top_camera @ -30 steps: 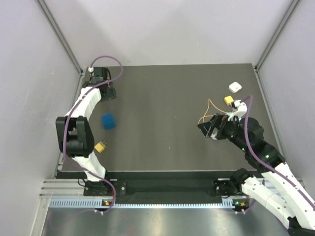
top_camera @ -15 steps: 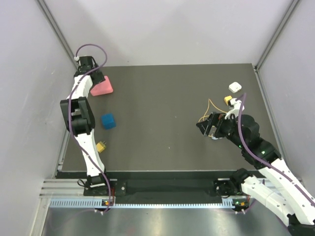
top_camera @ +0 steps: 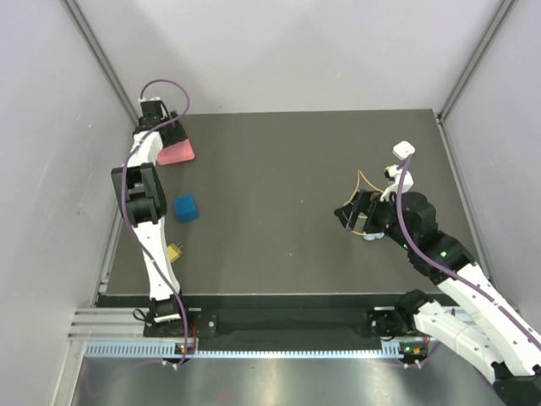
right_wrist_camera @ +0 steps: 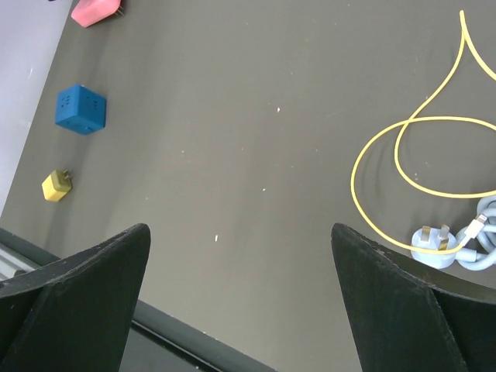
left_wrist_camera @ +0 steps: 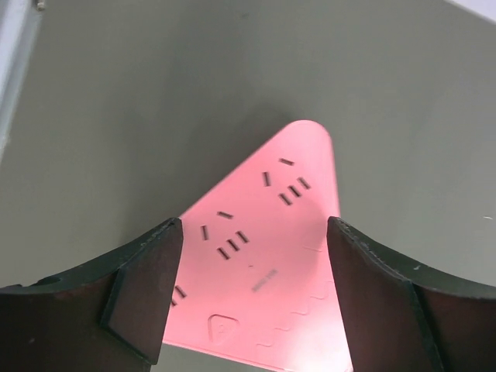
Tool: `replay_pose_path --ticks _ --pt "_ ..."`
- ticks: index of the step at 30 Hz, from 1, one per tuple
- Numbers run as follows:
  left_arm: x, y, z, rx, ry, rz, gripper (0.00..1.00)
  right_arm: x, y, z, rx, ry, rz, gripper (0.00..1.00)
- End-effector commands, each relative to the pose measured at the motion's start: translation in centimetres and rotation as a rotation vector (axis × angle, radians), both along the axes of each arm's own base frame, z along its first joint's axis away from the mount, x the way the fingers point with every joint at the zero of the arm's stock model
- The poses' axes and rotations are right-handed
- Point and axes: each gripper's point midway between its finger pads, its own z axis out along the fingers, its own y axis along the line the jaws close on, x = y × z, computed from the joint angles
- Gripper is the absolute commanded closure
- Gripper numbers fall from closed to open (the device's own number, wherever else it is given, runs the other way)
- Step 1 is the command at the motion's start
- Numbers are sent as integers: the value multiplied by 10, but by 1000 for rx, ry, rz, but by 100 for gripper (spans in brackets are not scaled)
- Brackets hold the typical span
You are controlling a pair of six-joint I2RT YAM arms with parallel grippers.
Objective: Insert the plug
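Observation:
A thin yellow wire [right_wrist_camera: 403, 147] loops on the dark mat at the right, and part of it shows by my right wrist [top_camera: 362, 181]. The plug on its end shows just below my right gripper in the top view and at the lower right of the right wrist view. My right gripper [top_camera: 348, 216] hovers open just left of the wire loops, with bare mat between its fingers [right_wrist_camera: 240, 229]. My left gripper [top_camera: 169, 139] is at the far left corner, open [left_wrist_camera: 254, 225] and hovering over a pink triangular socket block [left_wrist_camera: 271, 248], which lies between its fingers.
A blue socket cube [top_camera: 186, 208] and a small yellow pronged adapter [top_camera: 173, 252] sit near the left edge. A white square block [top_camera: 403, 150] lies at the back right. A light-blue round plug [right_wrist_camera: 434, 242] rests by the wire. Walls close in on three sides.
My left arm has straightened and reached back towards the far left corner, uncovering the pink block. My right arm has crept slightly left.

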Motion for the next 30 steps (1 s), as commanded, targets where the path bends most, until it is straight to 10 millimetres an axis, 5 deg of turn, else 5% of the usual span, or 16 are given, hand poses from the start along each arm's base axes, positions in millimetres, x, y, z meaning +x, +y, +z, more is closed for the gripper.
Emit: replay_pose_path --ticks 1,7,17,19,22,25,30 --pt "-12 -24 -17 -97 44 -56 22 6 0 23 43 -64 -17 0" --pt "-56 -56 -36 -123 184 -26 26 -8 -3 36 58 -57 5 0" --pt "-140 -128 -19 -228 286 -33 30 -40 -10 60 148 -126 53 0" --pt "-156 -164 -22 -261 303 -103 30 -45 -8 61 175 -133 65 0" --pt "-171 -190 -7 -229 312 -178 30 -49 -7 56 177 -115 79 0" --pt "-179 -188 24 -170 296 -168 29 -54 -6 51 162 -91 104 0" --pt "-198 -146 86 -1 200 -41 25 -59 -5 44 169 -79 117 0"
